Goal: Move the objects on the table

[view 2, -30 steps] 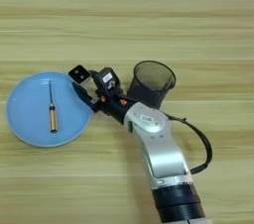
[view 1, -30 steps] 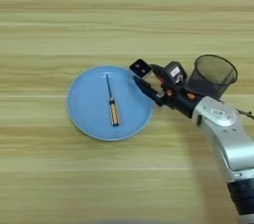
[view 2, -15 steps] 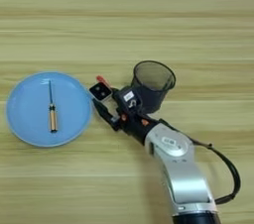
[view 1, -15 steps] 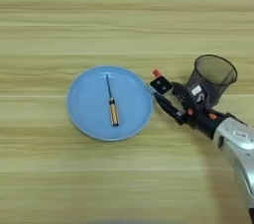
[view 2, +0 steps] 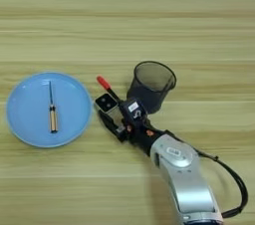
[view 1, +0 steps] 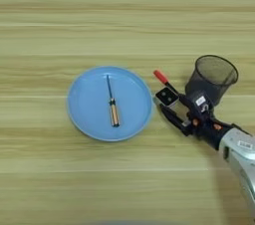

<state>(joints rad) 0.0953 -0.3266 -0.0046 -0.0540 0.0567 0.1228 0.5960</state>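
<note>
A: What could go wrong here?

B: The black two-fingered gripper sits right at the small black square block with a white rim, and the slim pen with red ends and a black middle runs just behind it; a careless sweep might knock the pen into the black wire-mesh round cup

A: Fingers?

B: Partly closed, gripping the block, I'd say

A: And the layout?

B: All three cluster right of centre on the light tan wood-grain desk; a round blue plate carrying a small screwdriver lies left of them
</note>
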